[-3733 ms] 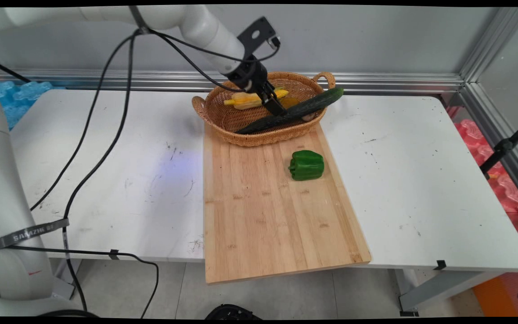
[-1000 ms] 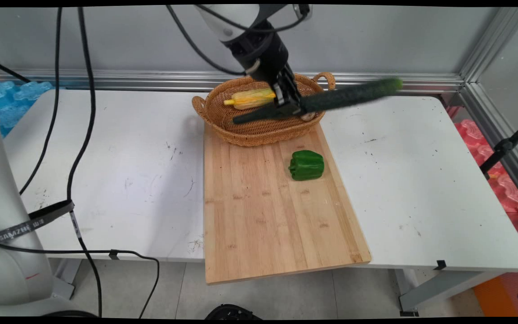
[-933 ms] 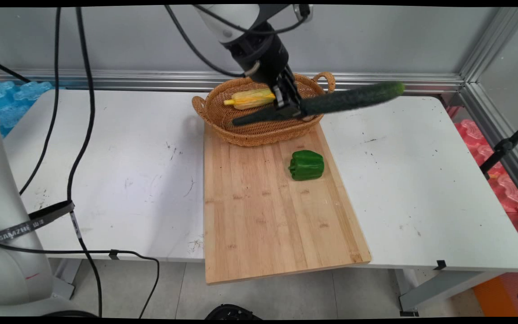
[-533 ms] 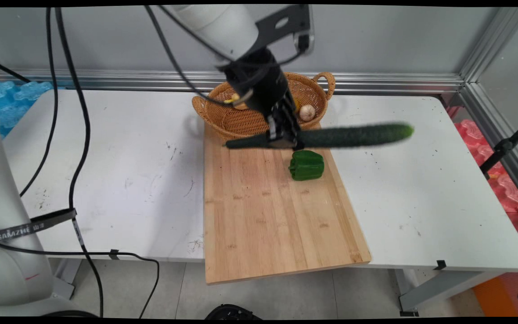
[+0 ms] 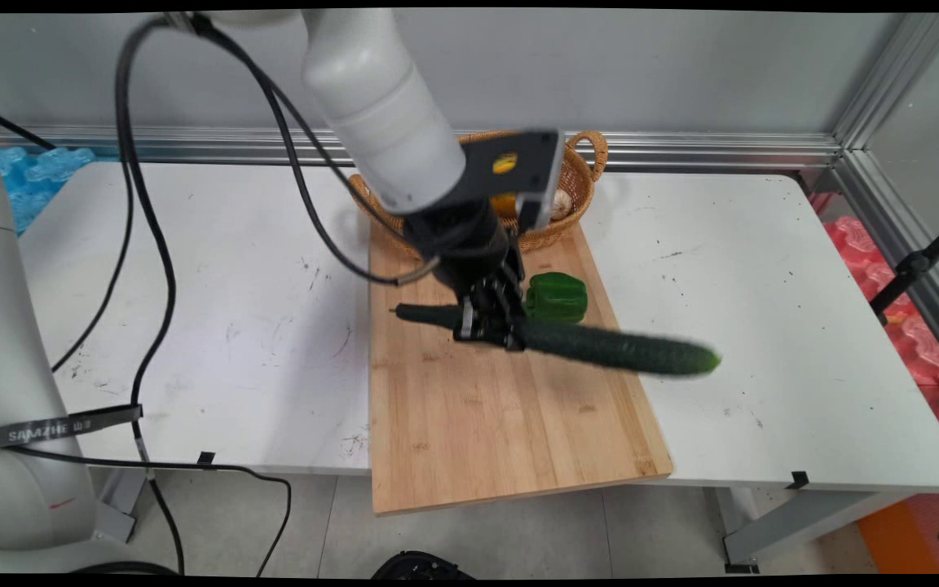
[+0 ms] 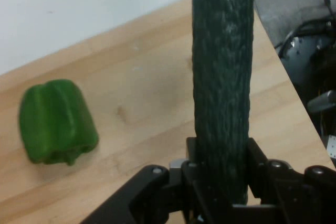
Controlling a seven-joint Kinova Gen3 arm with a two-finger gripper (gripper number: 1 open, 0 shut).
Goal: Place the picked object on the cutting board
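Observation:
A long dark green cucumber [image 5: 600, 346] hangs level above the wooden cutting board [image 5: 469, 424], its right end reaching past the board's right edge. My gripper [image 5: 487, 326] is shut on the cucumber near its left third. In the hand view the cucumber [image 6: 223, 77] runs straight up from between the fingers [image 6: 257, 163]. A green bell pepper [image 5: 556, 298] lies on the board just behind and right of the gripper; the hand view has that pepper [image 6: 55, 121] at the left.
A wicker basket [image 5: 575, 175] stands at the board's far end, partly hidden by the arm, with a pale round thing [image 5: 561, 201] and something yellow inside. Black cables [image 5: 143, 244] hang over the table's left half. Metal rails line the back and right.
The gripper has lifted the cucumber out of the basket and carried it toward the near side, over the board. The cucumber's right end has dipped and swung nearer.

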